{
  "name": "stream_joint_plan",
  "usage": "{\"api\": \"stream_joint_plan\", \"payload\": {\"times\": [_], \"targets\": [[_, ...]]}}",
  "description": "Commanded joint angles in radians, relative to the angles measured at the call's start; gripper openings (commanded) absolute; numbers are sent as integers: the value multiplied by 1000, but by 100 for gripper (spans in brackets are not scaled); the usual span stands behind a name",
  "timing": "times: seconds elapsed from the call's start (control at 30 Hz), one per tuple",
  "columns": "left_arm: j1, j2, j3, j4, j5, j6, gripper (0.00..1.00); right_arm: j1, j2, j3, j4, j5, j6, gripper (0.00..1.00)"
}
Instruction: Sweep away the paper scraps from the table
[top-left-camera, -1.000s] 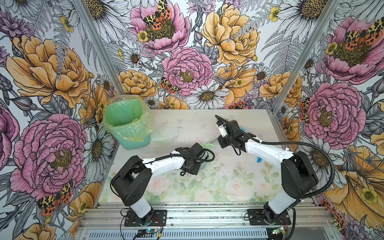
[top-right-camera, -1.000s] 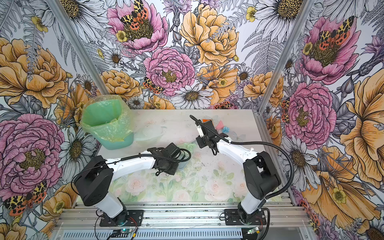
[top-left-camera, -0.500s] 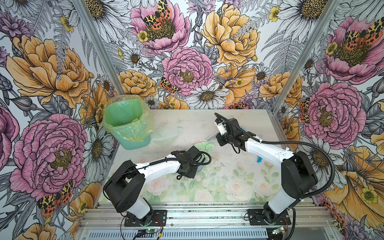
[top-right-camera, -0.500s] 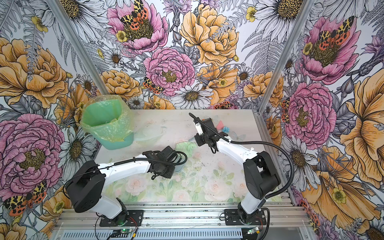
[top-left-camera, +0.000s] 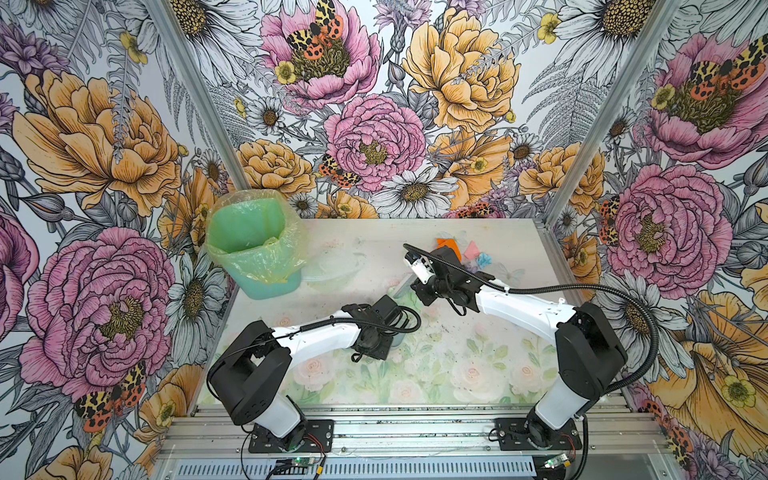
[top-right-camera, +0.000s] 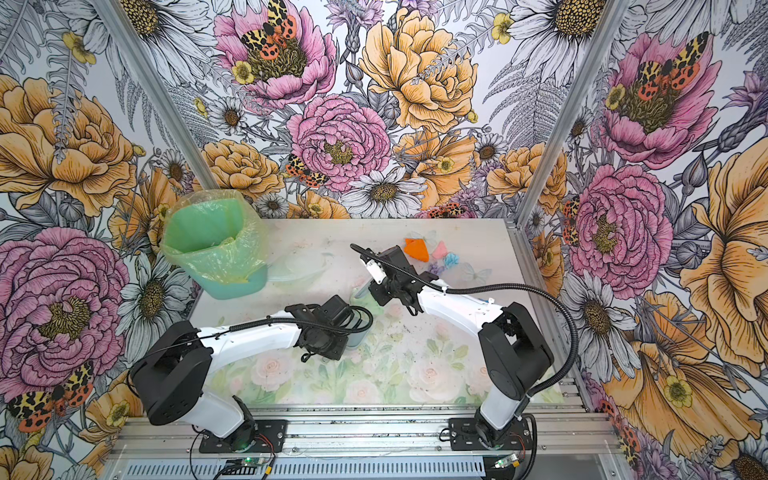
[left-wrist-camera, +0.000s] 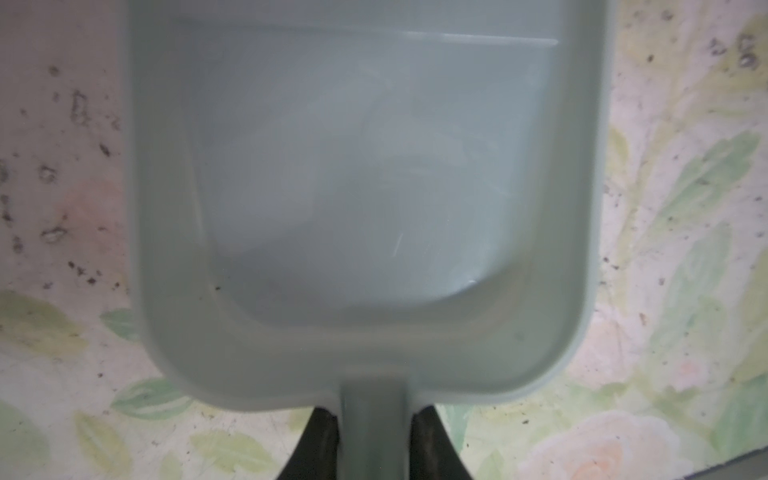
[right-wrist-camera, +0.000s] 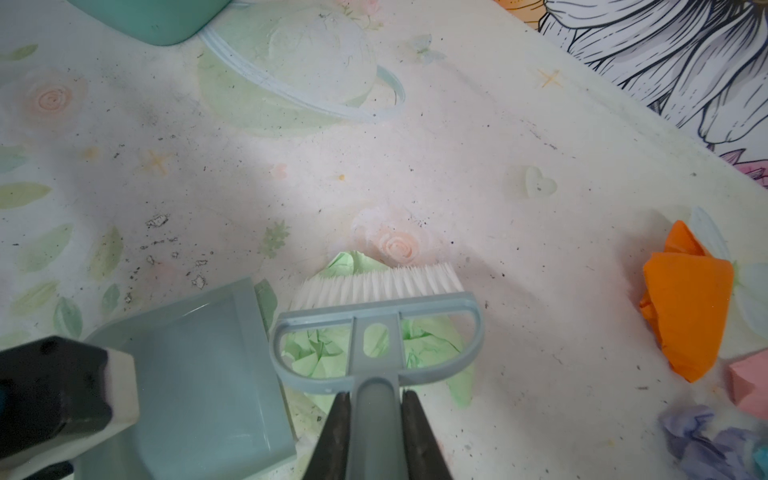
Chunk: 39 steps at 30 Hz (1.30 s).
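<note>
of the paper scraps (top-right-camera: 438, 250), a pale green wad (right-wrist-camera: 428, 343) under the brush (right-wrist-camera: 376, 286) bristles, on the table (right-wrist-camera: 415, 166), just beside the dustpan (right-wrist-camera: 195, 374) lip. right gripper (right-wrist-camera: 376, 399) clenched on the brush handle, left gripper (left-wrist-camera: 376, 419) clenched on the dustpan handle. may skid the wad past the pan's corner if swept off-line. orange wad (right-wrist-camera: 685, 299), pink wad (right-wrist-camera: 748, 384), lilac wad (right-wrist-camera: 706, 440) well apart; green bin (top-left-camera: 253, 245) far left, out of the way.

Left gripper (left-wrist-camera: 374, 419), jaws tight on dustpan (left-wrist-camera: 365, 187) handle; pan over speckled floral table (left-wrist-camera: 673, 257).
</note>
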Motion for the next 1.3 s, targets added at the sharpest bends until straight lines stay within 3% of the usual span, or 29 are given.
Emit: {"api": "stream_joint_plan", "payload": {"times": [0.0,0.47,0.7,0.97,1.27], "targets": [[-4,8,-6,25,-5,14,0,-2,1,-27,-21,39,-48,0],[-5,33,30,25,-5,43,0,-60,-116,-156,-48,157,-77,0],[-4,47,48,25,-3,48,0,-127,-206,-180,-30,129,-35,0],[-3,61,60,25,-5,56,0,-155,-255,-208,-40,201,18,0],[-3,64,62,27,-9,61,0,-160,-181,-212,-21,157,14,0]]}}
